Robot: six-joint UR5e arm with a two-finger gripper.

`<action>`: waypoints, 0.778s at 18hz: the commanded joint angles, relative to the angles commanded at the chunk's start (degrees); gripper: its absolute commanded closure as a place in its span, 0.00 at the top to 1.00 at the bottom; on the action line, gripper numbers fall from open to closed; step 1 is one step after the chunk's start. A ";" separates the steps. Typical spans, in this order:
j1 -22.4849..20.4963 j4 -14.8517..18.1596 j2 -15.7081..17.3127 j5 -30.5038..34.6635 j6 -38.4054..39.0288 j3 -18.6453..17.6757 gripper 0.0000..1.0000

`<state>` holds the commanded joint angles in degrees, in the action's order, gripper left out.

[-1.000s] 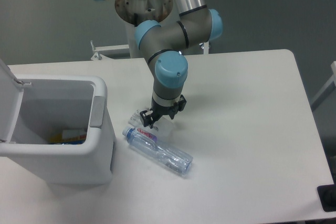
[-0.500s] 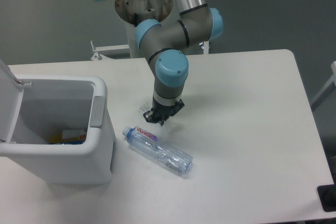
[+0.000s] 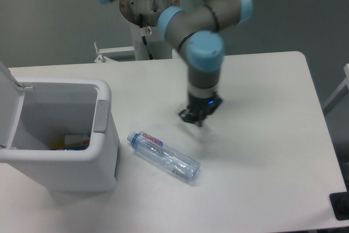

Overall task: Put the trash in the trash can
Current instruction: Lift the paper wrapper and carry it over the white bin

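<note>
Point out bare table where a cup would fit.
Free: the right half of the table, beyond the gripper, and the back strip behind the bin. Crowded: the front left, between bin and bottle.

Obstacles: open trash can (image 3: 103,151) at left; bottle (image 3: 163,156) lying just beside it. Table (image 3: 272,135) rightward: bare.

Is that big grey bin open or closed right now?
Open. The bin's lid is flipped up at its left side, and you can see down inside, where something colourful lies at the bottom.
</note>
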<state>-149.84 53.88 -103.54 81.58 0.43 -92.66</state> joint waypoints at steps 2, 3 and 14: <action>-0.36 0.00 0.70 -2.91 1.50 3.00 0.07; -0.36 -0.09 0.70 -3.96 1.50 4.05 0.08; 2.00 -0.35 9.83 -26.02 1.50 6.79 0.09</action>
<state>-147.84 53.53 -93.70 55.56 1.93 -85.87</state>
